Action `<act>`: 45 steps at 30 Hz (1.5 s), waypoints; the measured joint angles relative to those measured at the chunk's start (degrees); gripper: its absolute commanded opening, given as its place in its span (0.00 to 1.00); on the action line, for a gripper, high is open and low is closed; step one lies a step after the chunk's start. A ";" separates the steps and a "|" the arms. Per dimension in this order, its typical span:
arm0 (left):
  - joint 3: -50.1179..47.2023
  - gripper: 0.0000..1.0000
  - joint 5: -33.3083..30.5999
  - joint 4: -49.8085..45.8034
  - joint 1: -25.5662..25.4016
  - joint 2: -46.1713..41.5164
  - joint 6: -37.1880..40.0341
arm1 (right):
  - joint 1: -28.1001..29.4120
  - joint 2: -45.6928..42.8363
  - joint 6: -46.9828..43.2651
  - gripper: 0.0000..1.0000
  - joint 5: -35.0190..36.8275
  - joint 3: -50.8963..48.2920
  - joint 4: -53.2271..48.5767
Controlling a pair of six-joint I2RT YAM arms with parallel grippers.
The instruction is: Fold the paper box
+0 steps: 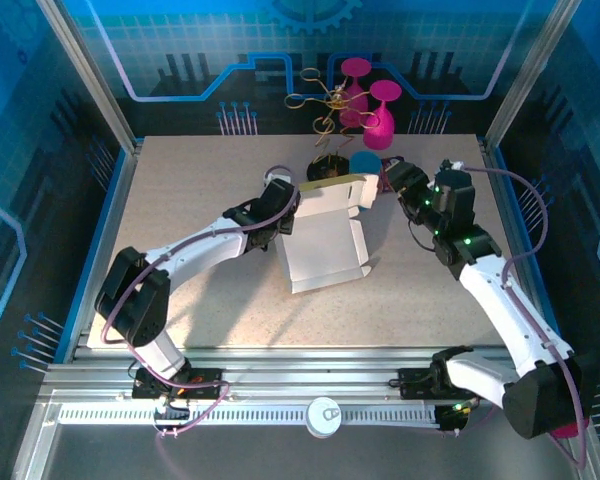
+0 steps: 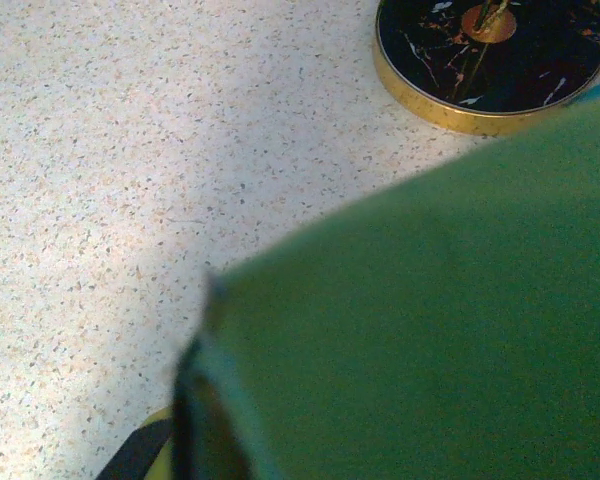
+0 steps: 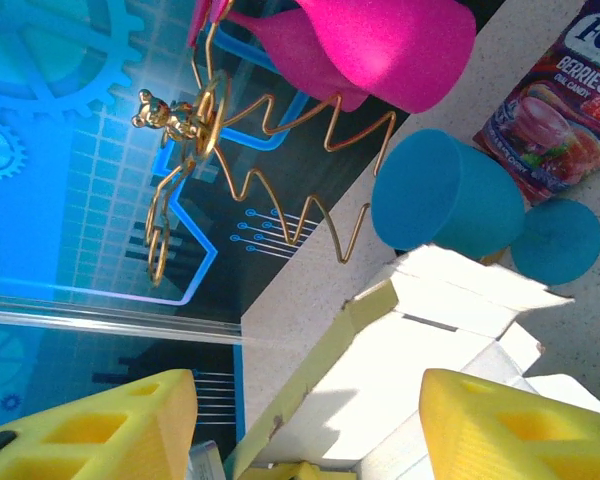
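The left claw point(image 1: 285, 210) is pressed together at the left wall of the paper box point(image 1: 325, 245), and its arm stretches low and diagonally from the near-left base. The right claw point(image 3: 305, 440) stands spread just beside the box's far right corner, its arm rising from the near-right base and bending leftward at the wrist. The box lies mid-tabletop point(image 1: 180, 200), white inside up.

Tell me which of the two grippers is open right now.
The right gripper: its yellow pads stand wide apart, facing the paper box. The left gripper is closed, pinching the box's left edge.
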 measured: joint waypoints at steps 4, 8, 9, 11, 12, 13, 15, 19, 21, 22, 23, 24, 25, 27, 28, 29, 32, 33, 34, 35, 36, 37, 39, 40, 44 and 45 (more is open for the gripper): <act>0.00 0.00 1.84 -1.51 0.02 -2.21 1.18 | 0.04 5.16 -2.84 0.55 -1.73 6.86 -4.94; 0.07 0.00 2.75 -1.97 0.02 -4.15 1.95 | 0.48 10.45 -4.92 0.53 -3.04 12.55 -8.33; 0.31 0.00 3.08 -2.19 0.02 -4.46 2.08 | 0.70 11.50 -5.31 0.53 -3.54 13.27 -8.61; 0.96 0.00 3.63 -2.32 0.02 -4.68 2.27 | 0.94 13.38 -5.88 0.53 -4.26 14.29 -9.20; 1.25 0.00 3.87 -2.36 0.02 -4.70 2.54 | 1.09 14.56 -6.29 0.53 -4.70 14.86 -9.55; 1.51 0.00 4.09 -2.43 0.02 -4.70 2.84 | 1.16 15.65 -6.69 0.52 -5.14 15.52 -9.94; 1.77 0.00 4.31 -2.62 -0.09 -4.70 3.26 | 1.33 17.59 -7.45 0.52 -5.86 16.85 -10.78; 1.90 0.00 4.52 -3.21 -0.09 -4.70 3.30 | 1.79 19.47 -8.41 0.51 -7.23 18.45 -11.78; 1.95 0.00 4.59 -3.21 -0.09 -4.70 3.28 | 1.99 19.47 -8.44 0.51 -7.58 18.45 -12.22; 1.95 0.00 4.66 -3.21 -0.09 -4.70 3.28 | 2.08 19.47 -8.44 0.51 -7.85 18.45 -12.22; 1.97 0.00 4.68 -3.21 -0.09 -4.70 3.28 | 2.19 19.47 -8.41 0.50 -8.09 18.45 -12.26; 1.97 0.00 4.70 -3.23 -0.09 -4.70 3.30 | 2.27 19.47 -8.37 0.49 -8.33 18.43 -12.26; 2.05 0.00 4.70 -3.26 -0.09 -4.70 3.30 | 2.34 19.47 -8.20 0.48 -8.52 18.43 -12.28; 2.36 0.00 4.74 -3.32 -0.09 -4.70 3.30 | 2.60 19.45 -7.98 0.45 -8.70 18.43 -12.24; 2.60 0.00 4.92 -3.39 -0.09 -4.70 3.30 | 2.71 19.45 -7.82 0.44 -8.74 18.43 -12.17; 2.69 0.00 5.07 -3.37 -0.09 -4.70 3.30 | 2.84 19.45 -7.69 0.41 -8.74 18.40 -12.13; 3.13 0.00 5.16 -3.65 -0.09 -4.68 3.30 | 3.34 19.45 -6.86 0.34 -9.11 18.40 -11.91; 3.34 0.00 5.16 -3.76 -0.09 -4.68 3.30 | 3.48 19.45 -6.58 0.31 -9.18 18.38 -11.91; 3.50 0.00 5.16 -3.78 -0.09 -4.68 3.30 | 3.56 19.45 -6.21 0.27 -9.22 18.38 -11.89; 3.69 0.00 5.18 -3.93 -0.09 -4.63 3.30 | 3.69 19.45 -5.81 0.21 -9.33 18.32 -11.78; 4.00 0.00 5.16 -4.15 -0.13 -4.57 3.30 | 3.78 19.41 -5.35 0.14 -9.38 18.10 -11.43; 4.22 0.00 5.16 -4.48 -0.13 -4.48 3.28 | 3.85 19.32 -4.72 0.08 -9.35 17.84 -11.04; 4.55 0.00 5.16 -5.16 -0.13 -4.24 3.28 | 3.87 19.06 -3.39 0.00 -9.16 17.25 -10.12; 4.61 0.00 5.33 -5.31 -0.13 -4.11 3.26 | 3.89 18.97 -2.84 0.00 -9.07 17.11 -9.79; 4.92 0.00 5.60 -5.40 -0.13 -3.80 3.08 | 3.87 18.78 -0.79 0.00 -8.94 16.90 -9.07; 5.09 0.00 5.57 -5.53 -0.13 -3.82 3.06 | 3.87 18.78 -0.35 0.12 -8.94 16.90 -8.90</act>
